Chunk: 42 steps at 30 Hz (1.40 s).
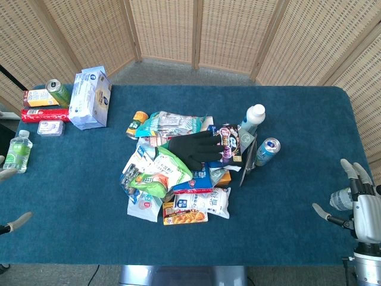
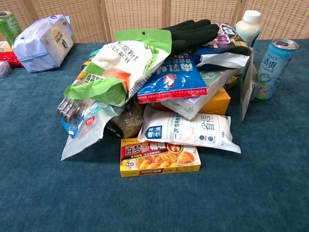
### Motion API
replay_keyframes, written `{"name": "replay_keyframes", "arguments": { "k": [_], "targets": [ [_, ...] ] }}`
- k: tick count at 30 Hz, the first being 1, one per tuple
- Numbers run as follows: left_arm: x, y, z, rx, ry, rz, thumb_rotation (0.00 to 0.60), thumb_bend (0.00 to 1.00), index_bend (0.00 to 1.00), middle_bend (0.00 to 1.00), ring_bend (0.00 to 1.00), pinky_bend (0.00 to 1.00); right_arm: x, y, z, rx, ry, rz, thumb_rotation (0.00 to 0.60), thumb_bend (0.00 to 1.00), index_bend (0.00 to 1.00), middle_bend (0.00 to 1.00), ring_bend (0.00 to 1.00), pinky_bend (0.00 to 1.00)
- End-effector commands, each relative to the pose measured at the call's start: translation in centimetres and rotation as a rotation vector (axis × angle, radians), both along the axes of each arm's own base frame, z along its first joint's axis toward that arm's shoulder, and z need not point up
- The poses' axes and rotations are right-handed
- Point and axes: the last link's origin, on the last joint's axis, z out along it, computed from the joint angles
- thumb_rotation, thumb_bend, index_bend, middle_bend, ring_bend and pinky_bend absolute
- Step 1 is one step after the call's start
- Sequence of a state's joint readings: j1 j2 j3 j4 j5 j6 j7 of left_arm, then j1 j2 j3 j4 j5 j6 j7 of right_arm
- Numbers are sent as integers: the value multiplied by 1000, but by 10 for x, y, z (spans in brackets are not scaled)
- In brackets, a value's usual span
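Note:
A heap of snack packets lies mid-table. On top is a black glove (image 1: pixel 193 149) (image 2: pixel 193 31), beside a green starch bag (image 1: pixel 169 167) (image 2: pixel 120 63). At the heap's front are a yellow curry box (image 1: pixel 184 217) (image 2: pixel 159 159) and a white pack of disposables. My right hand (image 1: pixel 359 199) hovers at the table's right front edge, fingers spread, holding nothing, far from the heap. Only the fingertips of my left hand (image 1: pixel 16 222) show at the left edge. They are apart and empty, near a water bottle (image 1: pixel 18 152). Neither hand shows in the chest view.
A blue drink can (image 1: pixel 266 151) (image 2: pixel 273 67) and a white bottle (image 1: pixel 253 116) (image 2: pixel 251 26) stand right of the heap. At the back left are a blue-white pack (image 1: pixel 89 98) (image 2: pixel 41 41), a green can (image 1: pixel 58 92), red boxes (image 1: pixel 44 114) and a small clear box (image 1: pixel 50 127). Wicker screens stand behind.

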State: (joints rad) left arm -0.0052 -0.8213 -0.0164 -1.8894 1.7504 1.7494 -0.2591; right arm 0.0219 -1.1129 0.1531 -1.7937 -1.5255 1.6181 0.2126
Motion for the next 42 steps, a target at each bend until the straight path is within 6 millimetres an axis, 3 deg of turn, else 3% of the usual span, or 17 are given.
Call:
{"name": "replay_keyframes", "arguments": {
  "k": [1, 8, 21, 28, 36, 42],
  "targets": [
    [1, 0, -1, 0, 4, 0, 600, 0, 199, 0, 0, 0, 1, 0, 0, 5, -3, 4, 600, 0, 0, 0, 0, 0],
    [2, -1, -2, -4, 4, -6, 600, 0, 200, 0, 0, 0, 14, -16, -16, 61, -11, 59, 600, 0, 0, 0, 0, 0],
    [0, 0, -2, -9, -3, -1, 600, 0, 200, 0, 0, 0, 85, -82, -59, 259, 26, 194, 600, 0, 0, 0, 0, 0],
    [-1, 4, -3, -15, 1, 11, 600, 0, 199, 0, 0, 0, 119, -98, -92, 318, 67, 257, 600, 0, 0, 0, 0, 0],
    [-1, 2, -3, -19, -3, 11, 600, 0, 199, 0, 0, 0, 135, -122, -127, 342, 136, 260, 600, 0, 0, 0, 0, 0],
    [-3, 3, -1, -16, -5, 20, 600, 0, 200, 0, 0, 0, 136, -140, -143, 348, 118, 224, 600, 0, 0, 0, 0, 0]
  ]
}}
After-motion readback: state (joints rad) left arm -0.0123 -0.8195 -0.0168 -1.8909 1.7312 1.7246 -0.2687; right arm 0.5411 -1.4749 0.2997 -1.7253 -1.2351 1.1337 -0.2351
